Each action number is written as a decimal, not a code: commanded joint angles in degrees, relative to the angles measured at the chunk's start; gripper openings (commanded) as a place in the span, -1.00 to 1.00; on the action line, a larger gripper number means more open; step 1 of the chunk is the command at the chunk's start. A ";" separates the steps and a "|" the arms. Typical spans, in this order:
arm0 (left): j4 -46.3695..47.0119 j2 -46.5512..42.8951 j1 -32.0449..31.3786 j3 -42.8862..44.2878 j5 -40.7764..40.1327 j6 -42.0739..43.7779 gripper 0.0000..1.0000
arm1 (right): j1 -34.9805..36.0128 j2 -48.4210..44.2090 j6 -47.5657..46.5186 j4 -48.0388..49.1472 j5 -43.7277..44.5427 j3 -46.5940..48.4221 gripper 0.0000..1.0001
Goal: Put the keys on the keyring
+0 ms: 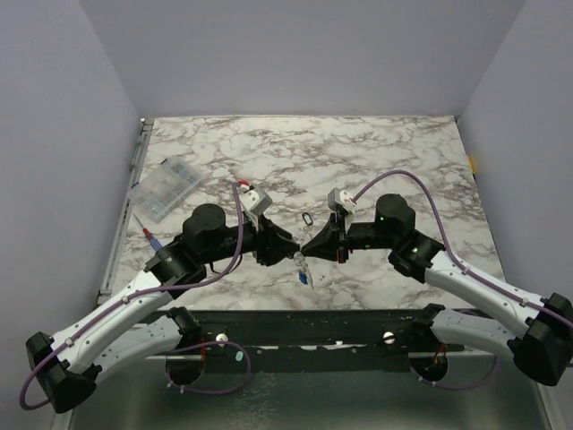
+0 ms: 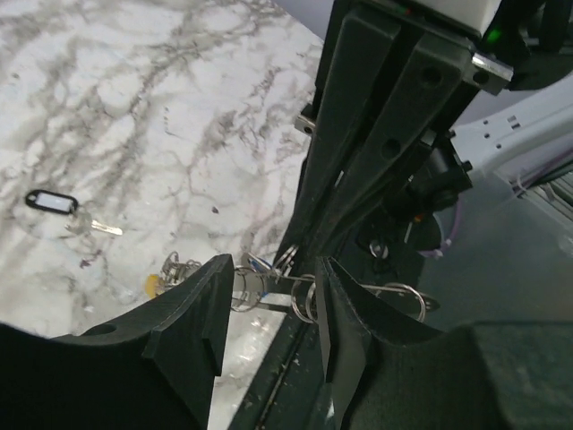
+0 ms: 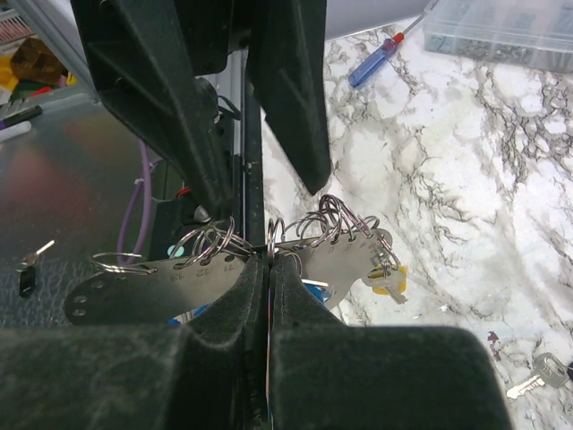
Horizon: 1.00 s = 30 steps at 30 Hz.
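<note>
Marbled table (image 1: pixel 376 152): we recorded the right gripper (image 3: pixel 269 265) clenched on a ring-laden metal strip (image 3: pixel 345 257); the left gripper (image 2: pixel 273 288), jaws half parted, flanked its rings (image 2: pixel 304 301).

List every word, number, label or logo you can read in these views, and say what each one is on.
No text can be read in any view.
Metal strip clamped in the right gripper: faint marks along it, too blurred to read.
Key tag: pale label window, no legible writing.
Compartment box: too small to tell whether it bears any label.
</note>
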 commanded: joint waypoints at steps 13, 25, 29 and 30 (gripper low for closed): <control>2.46 0.58 0.03 -1.77 11.43 -11.27 -0.31 | 0.49 -2.12 -0.28 2.06 -1.39 -0.24 -0.99; 1.39 0.41 0.02 -3.25 6.85 -9.61 -0.11 | 0.43 -2.08 -0.20 2.06 -1.48 -0.26 -0.99; 0.38 0.14 0.12 -2.71 6.28 -8.91 -0.36 | 0.50 -1.98 -0.12 2.24 -1.46 -0.34 -0.99; 0.25 0.23 0.10 -2.72 6.27 -8.90 -0.40 | 0.48 -2.01 -0.12 2.26 -1.48 -0.31 -0.99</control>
